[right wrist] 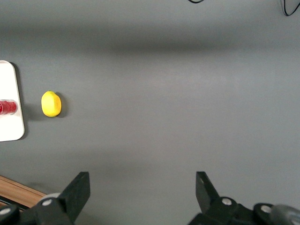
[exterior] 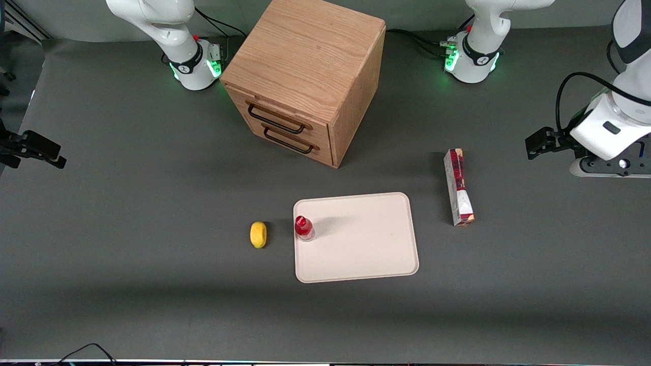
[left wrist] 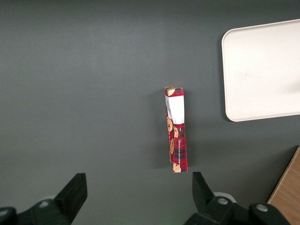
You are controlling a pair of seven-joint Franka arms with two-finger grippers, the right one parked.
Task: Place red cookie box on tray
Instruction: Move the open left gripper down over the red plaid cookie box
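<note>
In the front view, a smooth yellow lemon (exterior: 258,234) lay left of centre. The flat, matte beige tray (exterior: 366,239), round-cornered, carried a red-capped bottle (exterior: 303,227). The cardboard red cookie box (exterior: 459,186) lay on the grey table (exterior: 127,203) right of the tray, apart from it, long axis running top to bottom, white end lowest. The gripper (exterior: 531,148) hung at the right edge, fingers (left wrist: 75,194) spread apart and grasping nothing.

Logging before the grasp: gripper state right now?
Left gripper: jaws open, holding nothing, hovering above the table with the red cookie box lying below it, untouched.
</note>
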